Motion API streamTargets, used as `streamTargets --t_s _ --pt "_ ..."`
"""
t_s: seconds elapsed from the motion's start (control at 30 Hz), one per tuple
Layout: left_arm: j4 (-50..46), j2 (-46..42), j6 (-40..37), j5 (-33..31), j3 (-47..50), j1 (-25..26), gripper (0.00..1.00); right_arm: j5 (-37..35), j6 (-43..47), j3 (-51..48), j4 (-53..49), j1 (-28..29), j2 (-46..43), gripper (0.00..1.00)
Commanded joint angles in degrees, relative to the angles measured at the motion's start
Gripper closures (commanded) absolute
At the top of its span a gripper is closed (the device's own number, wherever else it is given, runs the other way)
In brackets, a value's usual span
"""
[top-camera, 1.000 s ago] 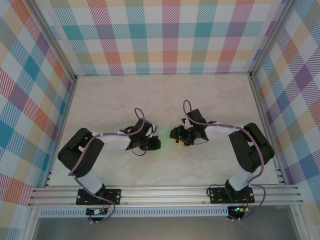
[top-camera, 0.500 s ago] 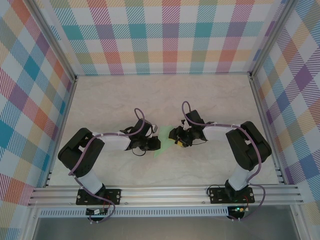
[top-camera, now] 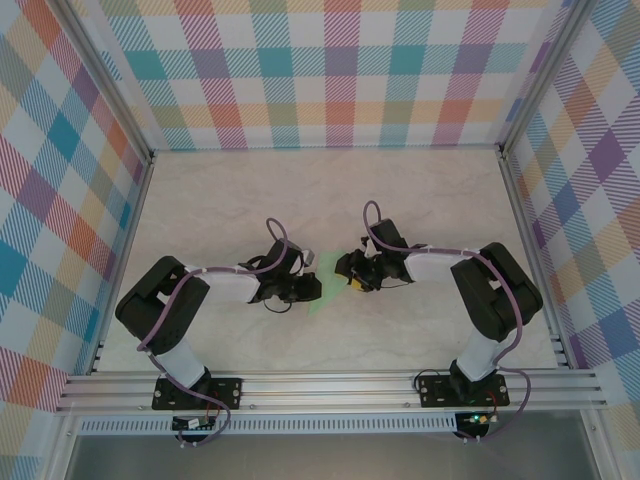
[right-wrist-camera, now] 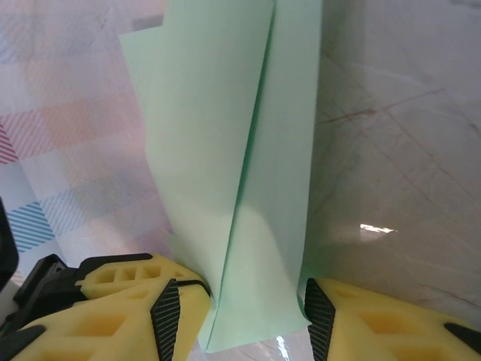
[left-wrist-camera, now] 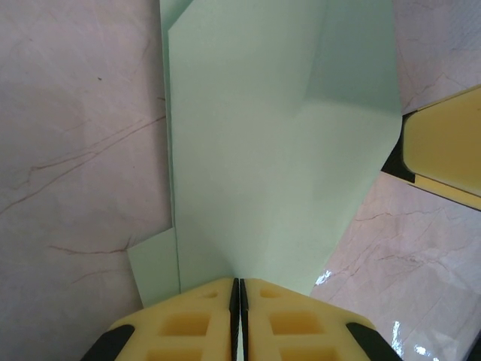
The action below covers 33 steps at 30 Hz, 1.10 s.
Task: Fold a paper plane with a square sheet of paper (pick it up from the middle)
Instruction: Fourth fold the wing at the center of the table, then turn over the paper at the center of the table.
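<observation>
The paper plane (left-wrist-camera: 270, 150) is a pale mint-green folded sheet with a long centre crease, lying low over the marble table between the two arms (top-camera: 327, 268). My left gripper (left-wrist-camera: 238, 284) is shut on its near end, and the paper fans out from the pinched yellow fingers (left-wrist-camera: 188, 320). In the top view the left gripper (top-camera: 308, 289) sits at the paper's left side. My right gripper (right-wrist-camera: 244, 308) is open and straddles the paper's other end (right-wrist-camera: 248, 188), with one pad on each side. From above, the right gripper (top-camera: 352, 279) is at the paper's right edge.
The marble table (top-camera: 330, 190) stretches back to plaid walls on three sides. An aluminium rail (top-camera: 330, 385) carries both arm bases along the near edge. A yellow finger of the right gripper (left-wrist-camera: 443, 147) shows at the right of the left wrist view.
The right gripper has shifted slightly left, closer in on the paper, and its jaws have narrowed a touch. The left gripper and the paper have stayed put.
</observation>
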<state>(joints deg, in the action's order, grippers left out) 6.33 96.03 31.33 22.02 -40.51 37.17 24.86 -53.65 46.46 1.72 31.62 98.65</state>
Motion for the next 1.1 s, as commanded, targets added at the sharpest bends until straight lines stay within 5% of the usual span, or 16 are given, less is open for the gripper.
streamTargets --t_s 0.0,0.37,1.07 --pt "-0.6 -0.27 1.6 1.42 1.82 -0.72 0.88 0.25 -1.0 -0.13 2.45 0.46 0.69 0.5" --pt "3.13 -3.54 5.81 2.22 3.76 -0.69 0.88 2.92 1.19 0.73 5.03 1.12 2.69 0.5" --pt "5.19 -5.23 8.03 1.98 5.09 -0.69 0.88 4.69 2.79 2.94 12.13 3.01 7.67 0.69"
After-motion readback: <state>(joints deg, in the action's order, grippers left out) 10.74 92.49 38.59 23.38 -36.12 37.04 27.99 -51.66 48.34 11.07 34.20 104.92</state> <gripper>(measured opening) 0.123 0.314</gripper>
